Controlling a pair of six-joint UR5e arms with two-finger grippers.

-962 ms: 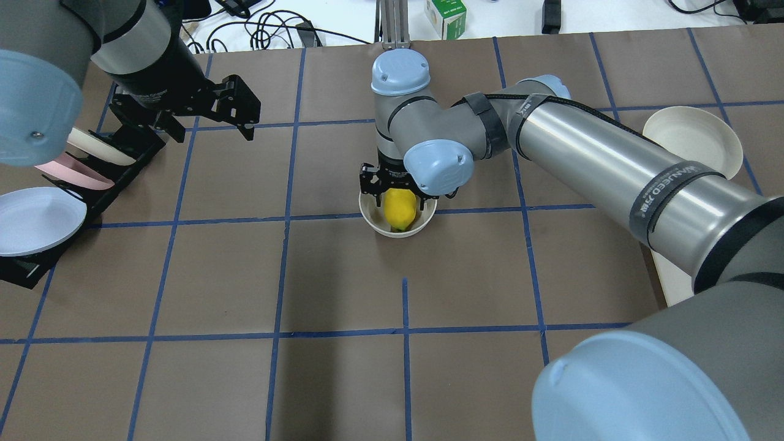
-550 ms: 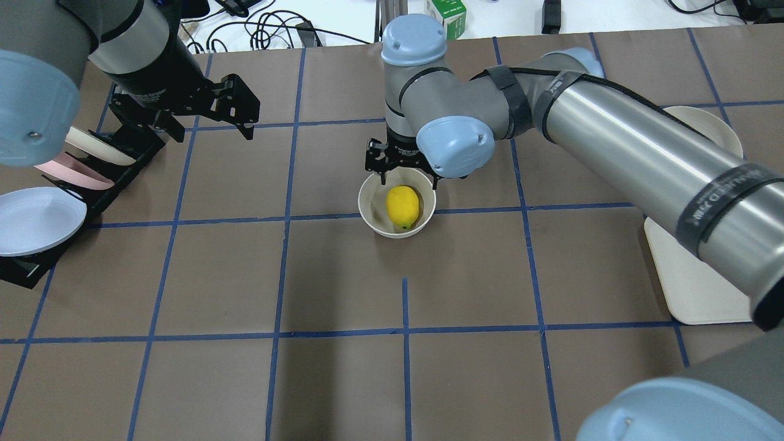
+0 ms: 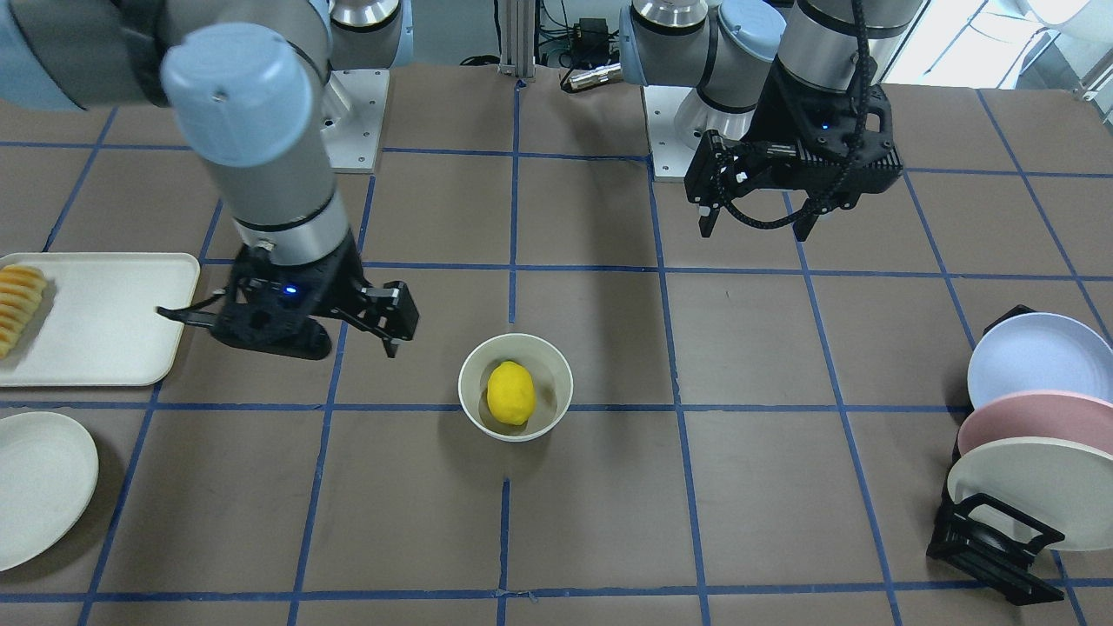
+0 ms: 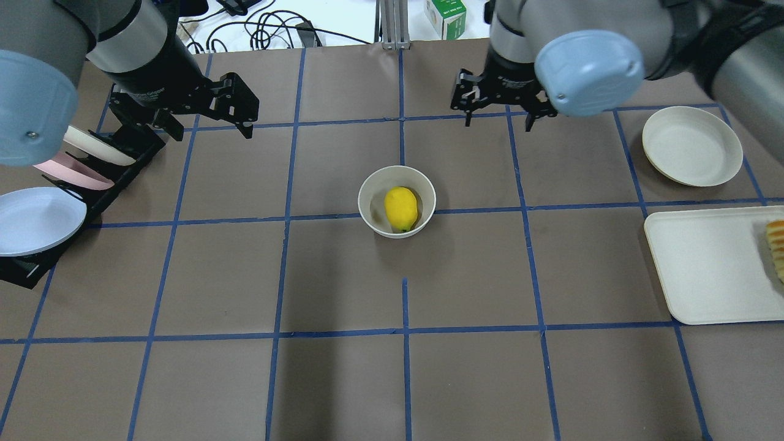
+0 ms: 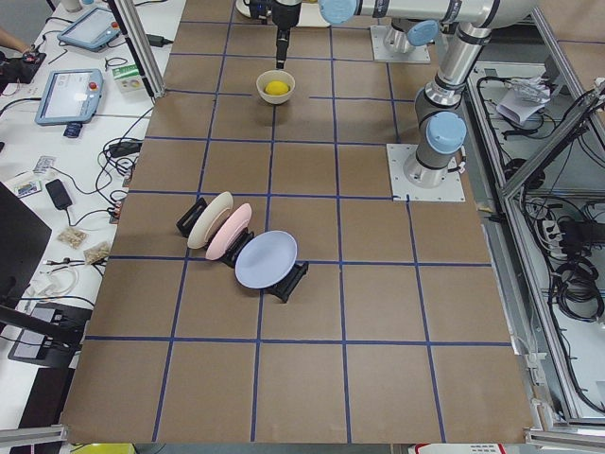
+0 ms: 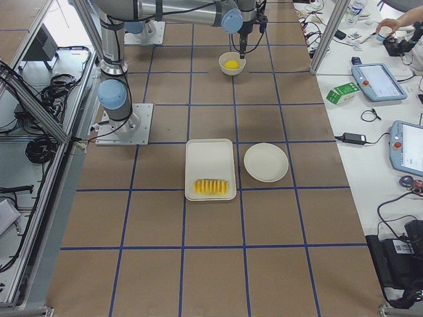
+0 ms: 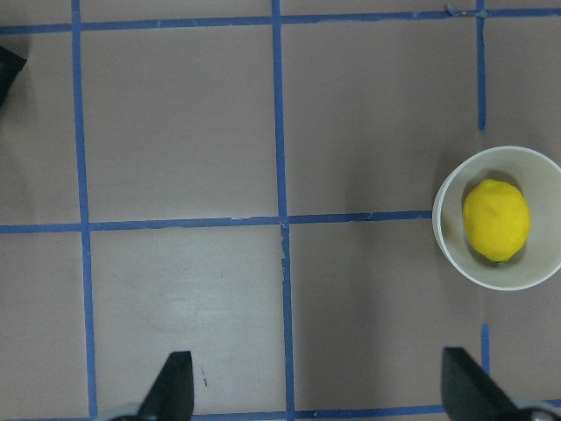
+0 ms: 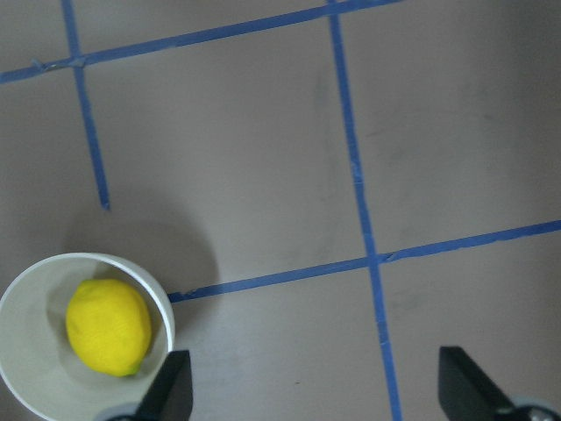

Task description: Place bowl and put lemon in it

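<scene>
The cream bowl (image 4: 369,205) stands upright at the table's middle with the yellow lemon (image 4: 401,208) lying inside it. Both also show in the front view, bowl (image 3: 470,382) and lemon (image 3: 510,393). My right gripper (image 4: 498,120) is open and empty, raised beyond the bowl and to its right, apart from it. My left gripper (image 4: 212,131) is open and empty, raised at the far left near the plate rack. The right wrist view shows the bowl (image 8: 163,309) and lemon (image 8: 108,326) at its lower left. The left wrist view shows the bowl (image 7: 448,239) and lemon (image 7: 496,219) at its right.
A black rack (image 4: 131,156) with blue, pink and cream plates stands at the left edge. A flat cream plate (image 4: 692,146) and a cream tray (image 4: 704,263) with a ridged golden bread roll lie at the right.
My right gripper has let go of the lemon, risen out of the bowl and moved away to the far right. The lemon stays in the bowl. The left arm has not moved.
</scene>
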